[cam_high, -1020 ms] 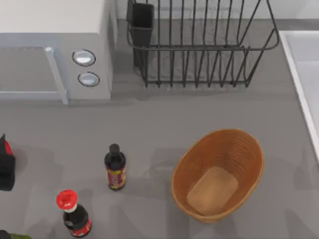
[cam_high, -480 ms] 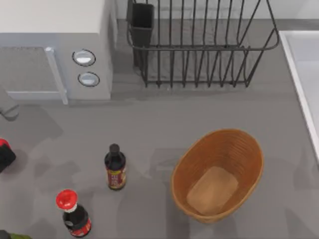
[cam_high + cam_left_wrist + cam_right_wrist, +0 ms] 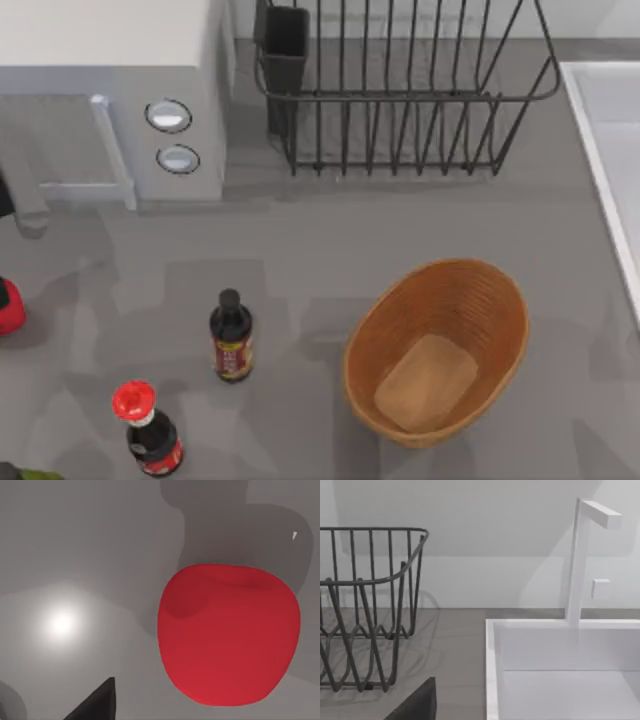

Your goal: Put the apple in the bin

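At the desk's (image 3: 300, 250) left edge, close under my left wrist camera, the apple (image 3: 227, 635) sits on the grey surface with its shadow behind it. A dark tip of the left hand (image 3: 95, 707) shows beside it, not touching. A second ago the top view had that hand's black bulk lying over the apple. Now the fruit is uncovered and the arm has drawn back toward the microwave (image 3: 110, 100). I cannot tell whether the left hand is open or closed. I judge it is not gripping the apple.

So the pick has not happened yet, and I would have to bring the hand down around the fruit again.

Further right stand the red-capped bottle (image 3: 148, 430) and the dark bottle (image 3: 231, 337), unmoved. Both lie between the apple and the bin (image 3: 490, 300), so the carry should go over them. The bin is well apart from the apple, empty and unmoved.

Beyond it is the dish rack (image 3: 400, 100). My right hand (image 3: 417, 702) is parked facing the rack and the sink (image 3: 560, 670). I cannot tell whether it is open or closed.
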You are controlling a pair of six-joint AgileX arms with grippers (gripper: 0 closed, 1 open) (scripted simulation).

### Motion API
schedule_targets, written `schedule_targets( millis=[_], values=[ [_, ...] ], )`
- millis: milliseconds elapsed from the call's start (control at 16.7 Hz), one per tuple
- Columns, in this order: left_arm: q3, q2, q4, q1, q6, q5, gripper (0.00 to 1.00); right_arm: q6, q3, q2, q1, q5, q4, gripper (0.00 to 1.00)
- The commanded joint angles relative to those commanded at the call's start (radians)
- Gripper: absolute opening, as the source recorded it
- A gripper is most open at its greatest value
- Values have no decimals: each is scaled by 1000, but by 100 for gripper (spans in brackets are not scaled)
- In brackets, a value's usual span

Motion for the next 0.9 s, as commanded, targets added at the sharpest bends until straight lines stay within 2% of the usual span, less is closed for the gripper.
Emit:
schedule_targets(
  millis=[540, 900],
  values=[
    [14, 32, -1, 4, 22, -3, 100, 0, 0, 0, 0, 0, 0, 100],
    [-113, 82, 172, 15, 31, -4, 100, 0, 0, 0, 0, 0, 0, 100]
  ],
)
